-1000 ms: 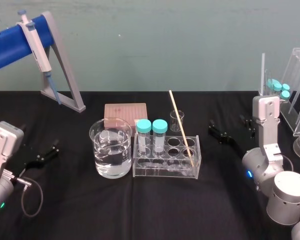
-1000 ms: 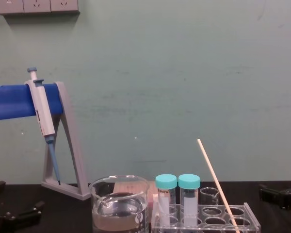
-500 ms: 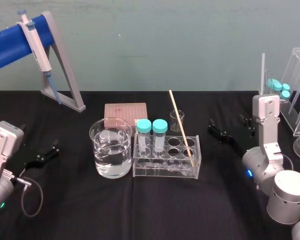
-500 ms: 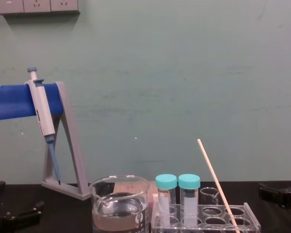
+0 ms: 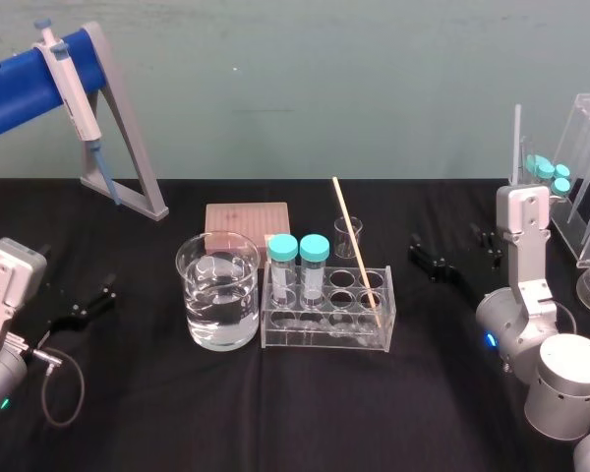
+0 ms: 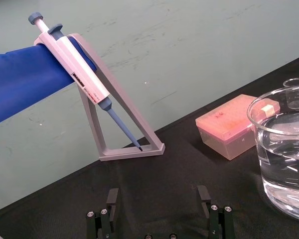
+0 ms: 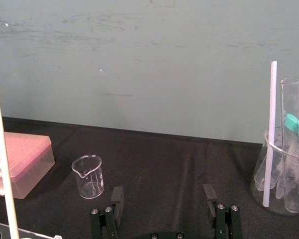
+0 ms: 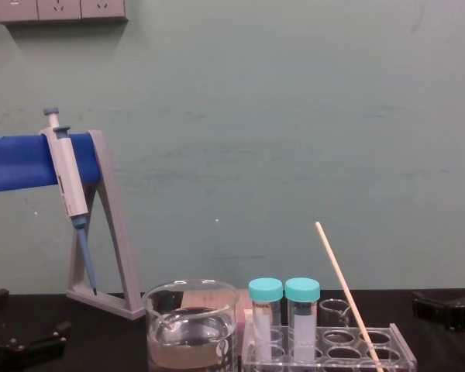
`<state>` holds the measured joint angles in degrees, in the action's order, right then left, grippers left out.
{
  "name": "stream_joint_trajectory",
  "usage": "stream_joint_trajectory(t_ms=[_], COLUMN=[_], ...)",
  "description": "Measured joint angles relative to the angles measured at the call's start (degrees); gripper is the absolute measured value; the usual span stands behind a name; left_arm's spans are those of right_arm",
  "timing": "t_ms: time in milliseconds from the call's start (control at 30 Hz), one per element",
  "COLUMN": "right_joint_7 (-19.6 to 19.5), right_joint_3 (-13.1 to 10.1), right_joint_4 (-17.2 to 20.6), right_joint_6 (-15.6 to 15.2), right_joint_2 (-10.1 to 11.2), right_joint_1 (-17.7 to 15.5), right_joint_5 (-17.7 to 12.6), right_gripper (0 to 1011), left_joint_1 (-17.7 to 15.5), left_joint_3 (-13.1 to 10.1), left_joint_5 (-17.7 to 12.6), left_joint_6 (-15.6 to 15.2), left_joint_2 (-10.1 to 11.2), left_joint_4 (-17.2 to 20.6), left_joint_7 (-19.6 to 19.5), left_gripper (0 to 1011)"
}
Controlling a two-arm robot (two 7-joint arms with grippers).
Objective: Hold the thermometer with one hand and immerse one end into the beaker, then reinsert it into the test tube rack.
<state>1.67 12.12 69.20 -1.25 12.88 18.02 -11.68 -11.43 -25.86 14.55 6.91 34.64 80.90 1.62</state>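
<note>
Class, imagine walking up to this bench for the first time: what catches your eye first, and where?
The pale thermometer leans out of the clear test tube rack at table centre, beside two teal-capped tubes. Left of the rack stands the beaker, part full of clear liquid. The left hand and right hand sit open at either side, touching nothing.

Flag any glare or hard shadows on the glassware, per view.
Head view: white highlights on the beaker rim and water, no hard shadows on the black cloth. Left wrist view: bright streaks down the beaker's side. Right wrist view: faint glints on the small beaker. Chest view: green wall evenly lit.
</note>
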Motion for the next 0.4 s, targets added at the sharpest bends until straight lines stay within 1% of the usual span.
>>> stream_joint_trajectory(t_ms=[400], right_joint_7=[0.0], right_joint_3=[0.0], right_joint_4=[0.03], right_joint_6=[-0.04], right_joint_2=[0.03], right_joint_1=[0.01], right_joint_5=[-0.06], right_gripper=[1003], left_joint_1=[0.0], left_joint_3=[0.0], left_joint_5=[0.0], left_joint_6=[0.0], left_joint_2=[0.0], left_joint_4=[0.0], left_joint_7=[0.0], left_gripper=[1004])
